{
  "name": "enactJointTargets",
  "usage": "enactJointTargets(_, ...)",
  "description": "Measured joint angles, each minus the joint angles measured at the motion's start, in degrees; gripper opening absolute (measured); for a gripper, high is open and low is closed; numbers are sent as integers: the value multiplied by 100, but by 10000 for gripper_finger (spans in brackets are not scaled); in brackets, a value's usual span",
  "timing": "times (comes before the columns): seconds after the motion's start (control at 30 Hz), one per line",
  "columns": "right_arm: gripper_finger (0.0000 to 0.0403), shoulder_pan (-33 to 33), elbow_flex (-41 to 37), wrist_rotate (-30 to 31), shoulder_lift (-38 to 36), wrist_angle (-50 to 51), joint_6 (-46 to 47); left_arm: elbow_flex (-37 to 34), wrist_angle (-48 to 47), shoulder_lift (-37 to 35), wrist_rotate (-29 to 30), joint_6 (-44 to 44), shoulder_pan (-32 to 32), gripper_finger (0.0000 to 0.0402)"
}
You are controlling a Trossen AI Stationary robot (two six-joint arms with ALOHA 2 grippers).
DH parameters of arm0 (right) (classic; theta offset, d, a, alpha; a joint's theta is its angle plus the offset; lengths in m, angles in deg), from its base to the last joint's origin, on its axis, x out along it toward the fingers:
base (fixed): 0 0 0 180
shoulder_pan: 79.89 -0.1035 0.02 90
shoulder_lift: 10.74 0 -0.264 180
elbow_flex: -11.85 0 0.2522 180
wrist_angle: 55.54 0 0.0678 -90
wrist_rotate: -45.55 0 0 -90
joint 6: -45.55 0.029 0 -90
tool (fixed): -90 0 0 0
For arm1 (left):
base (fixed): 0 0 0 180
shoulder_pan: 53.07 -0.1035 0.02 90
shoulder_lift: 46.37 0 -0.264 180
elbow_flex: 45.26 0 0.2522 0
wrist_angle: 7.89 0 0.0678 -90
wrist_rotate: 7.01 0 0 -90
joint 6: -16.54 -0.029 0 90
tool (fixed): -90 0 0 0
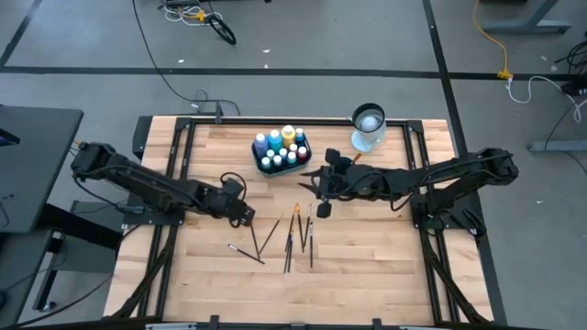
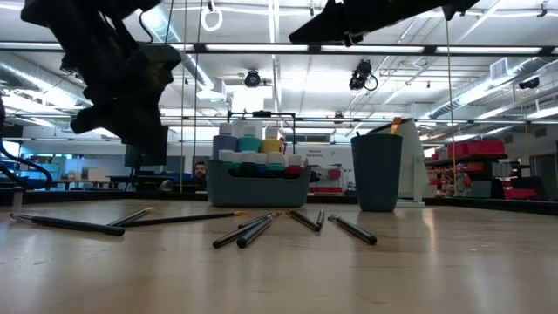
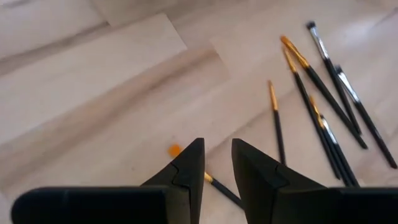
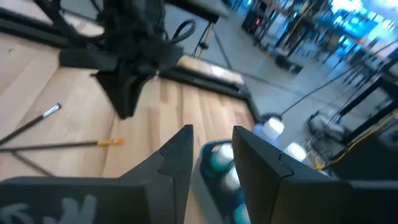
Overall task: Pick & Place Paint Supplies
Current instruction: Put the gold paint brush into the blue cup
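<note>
1. Left gripper (image 1: pixel 248 216): you have it over the wooden table (image 1: pixel 385 275), clear of the surface. In the left wrist view its jaws stand narrowly apart with nothing between them. Just beyond the fingertips (image 3: pixel 193 163) lies one brush (image 3: pixel 219 186), its handle running under the jaws; its small orange tip (image 3: pixel 175 150) sits on the wood beside that same fingertip.

2. Brushes (image 1: pixel 298 234): you will find these thin dark-handled pieces loose on the table, fanned out ahead of the left jaws and below the right ones. Three lie apart from the main cluster, on the left gripper's side (image 1: pixel 248 250).

3. Right gripper (image 1: pixel 323 209): it hangs above the table, raised off the wood. Its jaws are part open and hold nothing, as the right wrist view shows.

4. Paint bottles (image 1: pixel 280 147): you see them standing upright together in the teal tray (image 1: pixel 282 168), just ahead of and below the right jaws. Their tops are white; their bodies are coloured.

5. Dark blue cup (image 1: pixel 367 121): upright, beside the tray, well apart from the left jaws and nearer the right arm.
</note>
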State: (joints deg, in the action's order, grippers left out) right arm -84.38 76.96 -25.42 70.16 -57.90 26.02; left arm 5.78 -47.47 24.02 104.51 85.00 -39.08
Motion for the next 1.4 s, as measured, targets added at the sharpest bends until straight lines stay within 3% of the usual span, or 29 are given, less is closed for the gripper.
enactJointTargets(0.3, 116, 0, 0, -2, 0, -785, -653, -1, -36, 256, 378, 1064, 424, 88)
enactJointTargets(0.57, 116, 0, 0, -17, 0, -863, -943, -4, 0, 1269, -103, 1801, 329, 92)
enactJointTargets(0.7, 116, 0, 0, -59, 2, -859, -922, -4, 9, 1504, -310, 1779, 133, 103)
enactJointTargets(1.07, 116, 0, 0, -56, 2, -859, -926, -4, 603, 1499, -151, 1510, 9, 142)
enactJointTargets(1.4, 116, 0, 0, -56, 2, -859, -927, -4, 669, 1499, -221, 1428, -21, 145)
